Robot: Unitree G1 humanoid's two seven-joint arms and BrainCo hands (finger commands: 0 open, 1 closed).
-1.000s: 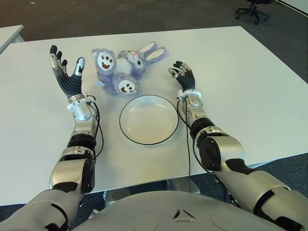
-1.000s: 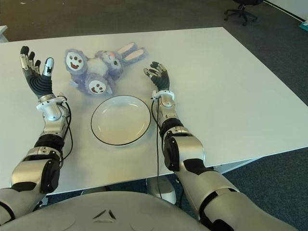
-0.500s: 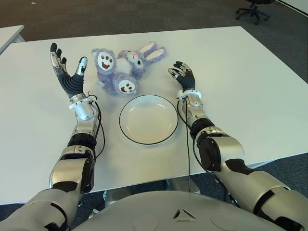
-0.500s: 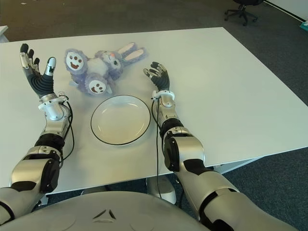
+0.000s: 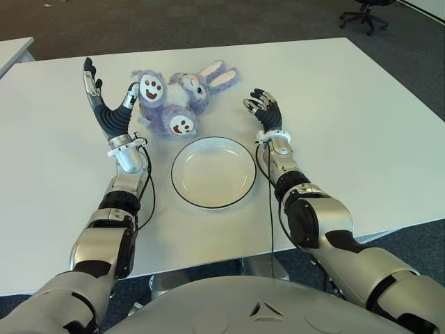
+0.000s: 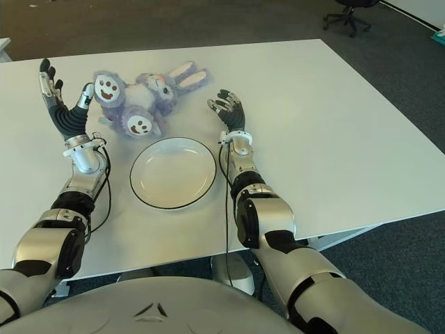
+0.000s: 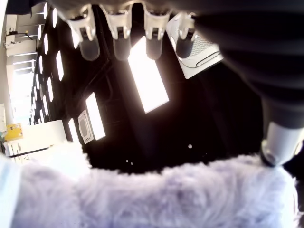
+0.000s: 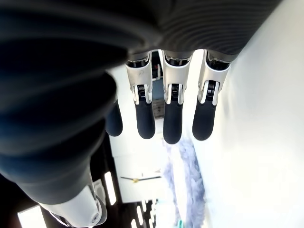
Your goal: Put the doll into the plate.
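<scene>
In the eye views the left hand [image 5: 110, 97] is seen raised with fingers spread, its thumb tip right beside a foot of the doll [image 5: 174, 101]; nothing is held. In the left wrist view purple fur [image 7: 156, 194] is shown close below the extended fingers [image 7: 118, 35], with the thumb tip at its edge. The doll is laid on the table [image 5: 348, 104] just beyond the plate [image 5: 213, 172], in which nothing is held. The right hand [image 5: 264, 111] is shown to the right of the doll, fingers relaxed and open.

head stereo downward, wrist cameras close-up
</scene>
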